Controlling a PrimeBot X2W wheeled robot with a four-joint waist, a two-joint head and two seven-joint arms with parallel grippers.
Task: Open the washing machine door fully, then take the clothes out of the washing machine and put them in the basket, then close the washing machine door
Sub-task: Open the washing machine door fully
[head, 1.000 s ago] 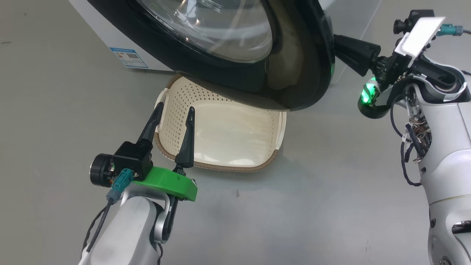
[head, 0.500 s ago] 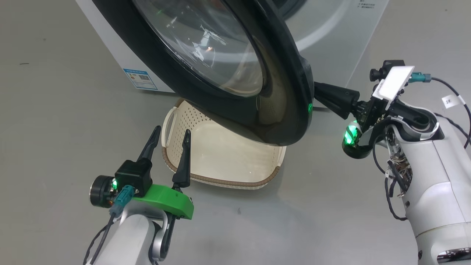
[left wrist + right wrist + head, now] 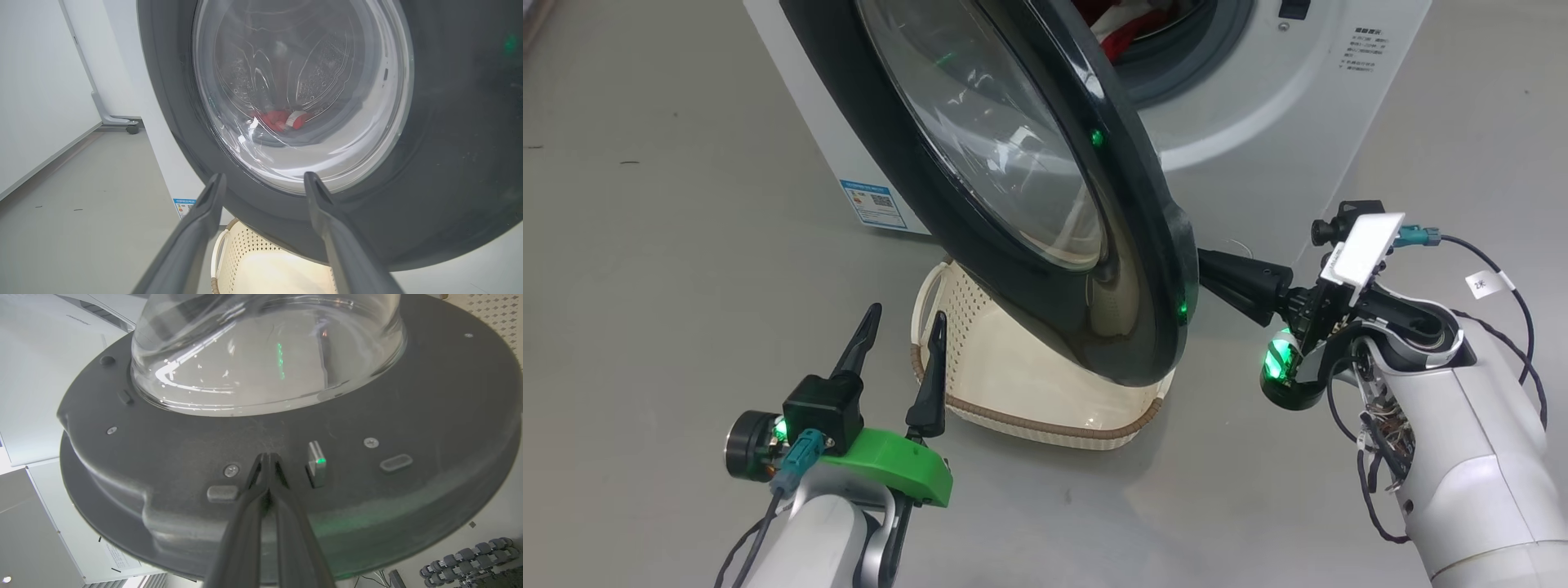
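Observation:
The washing machine [image 3: 1258, 122] stands at the top of the head view, its door [image 3: 1013, 188] swung partly open toward me. Red and white clothes [image 3: 1107, 24] lie in the drum and also show through the door glass [image 3: 282, 119]. The cream basket [image 3: 1045, 400] sits on the floor under the door's lower rim. My right gripper [image 3: 267, 457] is shut and empty, its tips pressed on the door's dark inner face beside the silver latch [image 3: 316, 463]. In the head view the right gripper [image 3: 1207, 273] reaches behind the door's edge. My left gripper [image 3: 903, 322] hangs open and empty by the basket's left handle.
Bare grey floor spreads to the left and in front of the basket. A blue label [image 3: 874, 202] marks the machine's lower left side. A white panel on a castor foot [image 3: 130, 128] stands beyond the machine. A wheel with rollers [image 3: 470, 559] shows past the door.
The head camera has tilted up, bringing the drum opening and clothes into sight. The door has swung wider with my right gripper still against its inner side. The left gripper stays open.

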